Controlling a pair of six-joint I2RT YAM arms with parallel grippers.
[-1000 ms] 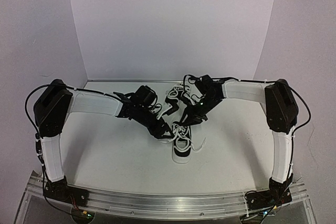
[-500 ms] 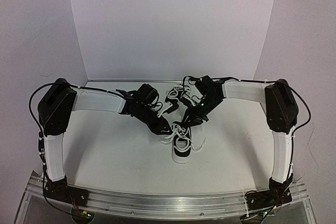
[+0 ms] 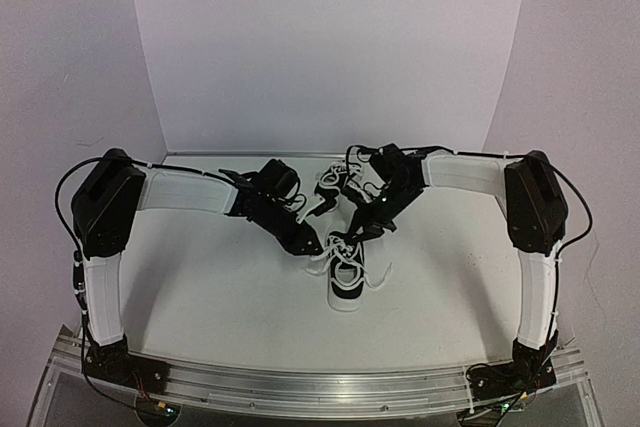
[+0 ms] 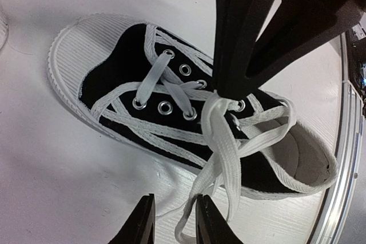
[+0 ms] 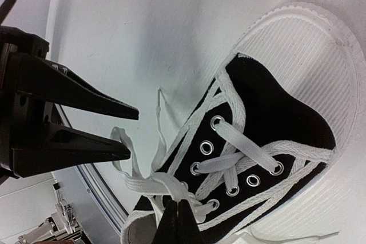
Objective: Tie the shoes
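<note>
The left gripper [image 3: 309,244] was held low over the middle of the table [image 3: 200,287]. Its fingers [image 4: 143,224] were narrowly apart, with a strand of white lace [image 4: 220,141] running between them, and no hold on it could be made out. Just beside it, one black shoe [image 3: 347,287] was set mid-table, toe toward the near edge. The right gripper [image 3: 343,238] was closed on the lace at the top eyelets. The second shoe [image 3: 326,185] was lying nearer the far edge.

White table [image 3: 200,292] bears near sneaker [image 3: 348,285] and far sneaker [image 3: 333,184].
</note>
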